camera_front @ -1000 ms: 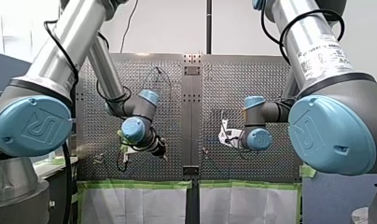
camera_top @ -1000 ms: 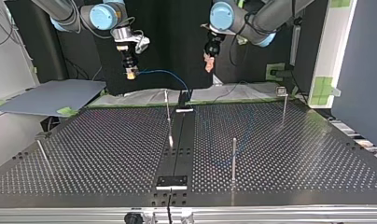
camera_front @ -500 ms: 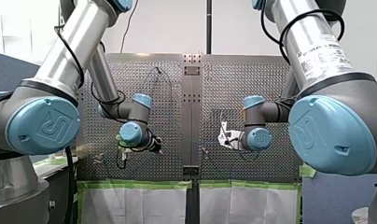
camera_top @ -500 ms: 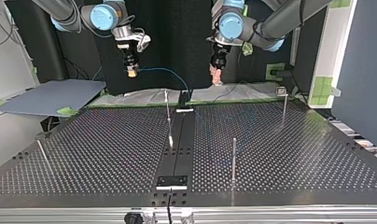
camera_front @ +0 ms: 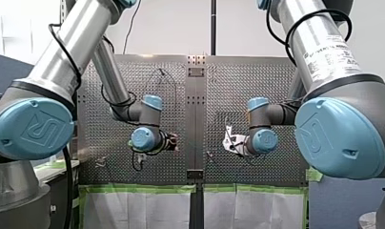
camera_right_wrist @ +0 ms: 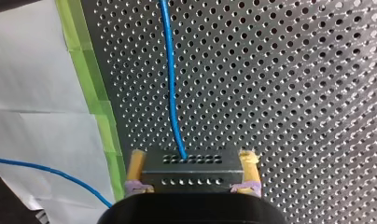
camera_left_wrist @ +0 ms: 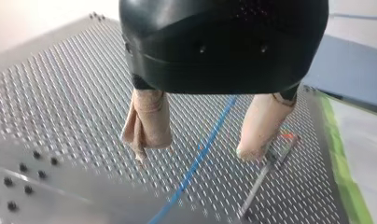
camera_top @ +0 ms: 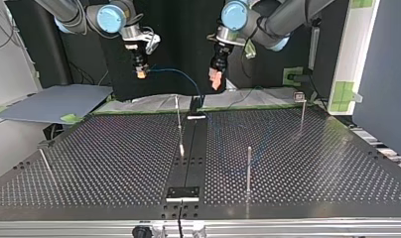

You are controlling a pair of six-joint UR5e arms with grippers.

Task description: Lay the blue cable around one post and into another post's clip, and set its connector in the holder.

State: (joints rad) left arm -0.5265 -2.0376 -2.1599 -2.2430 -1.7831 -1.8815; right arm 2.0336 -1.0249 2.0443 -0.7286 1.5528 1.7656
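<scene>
Shifted toward top view's left: left end effector (camera_top: pixel 216 83), wide (beige pads, empty); right end effector (camera_top: pixel 141 74) grips connector (camera_right_wrist: pixel 191 169).

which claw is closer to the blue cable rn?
Right. My right claw grips the end of the blue cable. My left claw hangs open above a stretch of it, not touching.

Bright blue cable (camera_right_wrist: pixel 170 70). Dull silver-grey table (camera_top: pixel 114 148), covered in a regular grid of small dark holes. My left hand (camera_left_wrist: pixel 196 151): black body, beige pads (camera_left_wrist: pixel 147 126). My right hand (camera_right_wrist: pixel 192 156): black body, yellow pads (camera_right_wrist: pixel 137 164), purplish at their base. Grey metal connector (camera_right_wrist: pixel 191 173) with two rows of dark holes. Green tape (camera_right_wrist: pixel 91 93) on the table edge, white sheet (camera_right_wrist: pixel 32 70) beside it. My left arm (camera_front: pixel 71 43) and my right arm (camera_front: pixel 319 43) are silver with light-blue caps.
</scene>
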